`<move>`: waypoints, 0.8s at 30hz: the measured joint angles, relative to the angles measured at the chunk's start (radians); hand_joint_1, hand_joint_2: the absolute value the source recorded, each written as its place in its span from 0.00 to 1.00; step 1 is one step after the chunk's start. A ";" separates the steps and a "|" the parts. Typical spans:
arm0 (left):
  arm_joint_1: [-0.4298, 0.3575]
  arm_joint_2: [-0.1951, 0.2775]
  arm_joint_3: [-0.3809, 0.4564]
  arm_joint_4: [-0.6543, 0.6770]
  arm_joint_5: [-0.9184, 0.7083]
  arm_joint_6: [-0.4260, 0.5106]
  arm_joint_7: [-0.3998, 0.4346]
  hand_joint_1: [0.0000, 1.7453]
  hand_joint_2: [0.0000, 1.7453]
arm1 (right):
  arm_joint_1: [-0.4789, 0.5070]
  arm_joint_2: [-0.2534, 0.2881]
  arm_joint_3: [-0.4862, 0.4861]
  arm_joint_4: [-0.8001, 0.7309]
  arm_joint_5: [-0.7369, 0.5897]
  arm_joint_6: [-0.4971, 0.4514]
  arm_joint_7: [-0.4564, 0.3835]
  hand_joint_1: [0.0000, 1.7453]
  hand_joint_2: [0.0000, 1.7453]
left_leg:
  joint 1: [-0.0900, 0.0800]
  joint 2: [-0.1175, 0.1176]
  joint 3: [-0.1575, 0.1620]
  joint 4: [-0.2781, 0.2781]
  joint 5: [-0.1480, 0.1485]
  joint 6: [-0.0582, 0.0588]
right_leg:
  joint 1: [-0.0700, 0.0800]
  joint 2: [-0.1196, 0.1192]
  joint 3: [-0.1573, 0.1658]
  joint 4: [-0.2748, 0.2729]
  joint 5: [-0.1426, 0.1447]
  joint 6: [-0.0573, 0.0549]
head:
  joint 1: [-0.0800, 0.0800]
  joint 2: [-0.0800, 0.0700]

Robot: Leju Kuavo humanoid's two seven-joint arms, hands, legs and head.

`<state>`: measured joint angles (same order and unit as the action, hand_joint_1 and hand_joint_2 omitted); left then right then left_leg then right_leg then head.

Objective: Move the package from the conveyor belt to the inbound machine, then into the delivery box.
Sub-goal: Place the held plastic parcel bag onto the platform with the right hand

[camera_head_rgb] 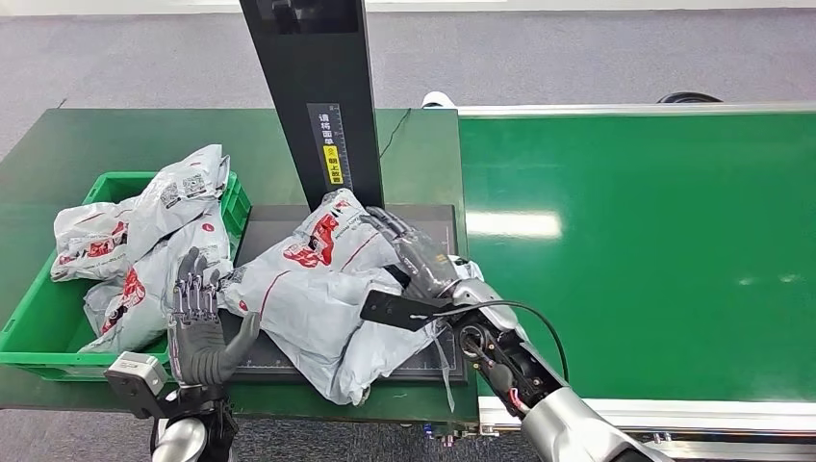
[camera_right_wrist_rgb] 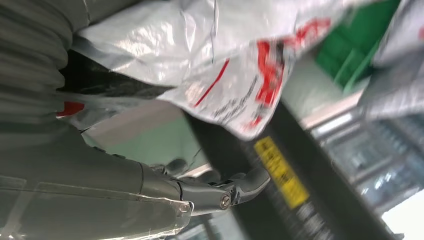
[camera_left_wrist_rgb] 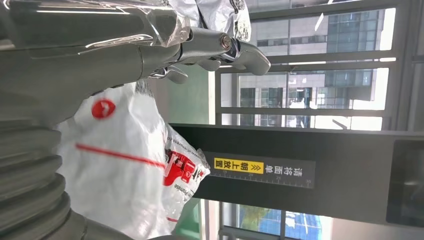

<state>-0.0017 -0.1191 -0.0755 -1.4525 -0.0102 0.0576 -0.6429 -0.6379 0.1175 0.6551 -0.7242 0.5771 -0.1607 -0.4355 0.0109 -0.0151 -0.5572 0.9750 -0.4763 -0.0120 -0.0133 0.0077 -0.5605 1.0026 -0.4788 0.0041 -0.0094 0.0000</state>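
With the grey, red-printed plastic mailer package lying on the dark inbound machine platform, right hand resting open against it and left hand spread beside it, you risk slippage off the platform edge when lifting.

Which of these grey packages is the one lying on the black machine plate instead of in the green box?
The big package between the left hand and right hand; the others are piled in the box.
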 joint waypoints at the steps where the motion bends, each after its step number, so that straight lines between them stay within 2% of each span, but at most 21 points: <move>1: 0.001 0.000 0.000 -0.001 -0.001 0.000 0.000 0.00 1.00 | 0.010 -0.004 -0.018 -0.016 -0.006 -0.001 -0.002 0.00 1.00 | 0.000 0.000 0.000 0.000 0.000 0.000 | 0.000 0.000 0.000 0.000 0.000 0.000 | 0.000 0.000; 6: 0.004 0.000 -0.001 -0.008 -0.004 0.000 0.001 0.00 1.00 | 0.057 -0.015 -0.084 -0.083 -0.071 -0.012 -0.033 0.00 1.00 | 0.000 0.000 0.000 0.000 0.000 0.000 | 0.000 0.000 0.000 0.000 0.000 0.000 | 0.000 0.000; 9: 0.005 0.000 -0.006 -0.009 -0.023 0.001 0.002 0.00 1.00 | 0.106 -0.018 -0.144 -0.144 -0.198 0.004 -0.088 0.00 1.00 | 0.000 0.000 0.000 0.000 0.000 0.000 | 0.000 0.000 0.000 0.000 0.000 0.000 | 0.000 0.000; 12: 0.006 0.001 -0.023 -0.013 -0.083 0.019 0.008 0.00 1.00 | 0.157 -0.022 -0.218 -0.212 -0.351 0.060 -0.129 0.00 1.00 | 0.000 0.000 -0.001 0.000 0.000 0.000 | 0.000 0.000 0.000 0.000 0.000 0.000 | 0.000 0.000; 14: 0.007 0.001 -0.036 -0.017 -0.119 0.032 0.011 0.00 1.00 | 0.182 -0.024 -0.254 -0.248 -0.406 0.092 -0.138 0.00 1.00 | 0.000 0.000 -0.001 0.000 0.000 0.000 | 0.000 0.000 0.000 0.000 0.000 0.000 | 0.000 0.000; 24: 0.009 0.004 -0.068 -0.027 -0.139 0.039 0.012 0.00 1.00 | 0.225 -0.032 -0.311 -0.321 -0.429 0.113 -0.141 0.00 1.00 | 0.000 0.000 0.000 0.000 0.000 0.000 | 0.000 0.000 0.000 0.000 0.000 0.000 | 0.000 0.000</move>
<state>0.0077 -0.1154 -0.1439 -1.4798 -0.1495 0.0963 -0.6313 -0.4125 0.0855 0.3443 -1.0451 0.1484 -0.0473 -0.5764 0.0109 -0.0151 -0.5574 0.9749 -0.4764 -0.0119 -0.0134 0.0077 -0.5608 1.0024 -0.4788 0.0041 -0.0095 0.0000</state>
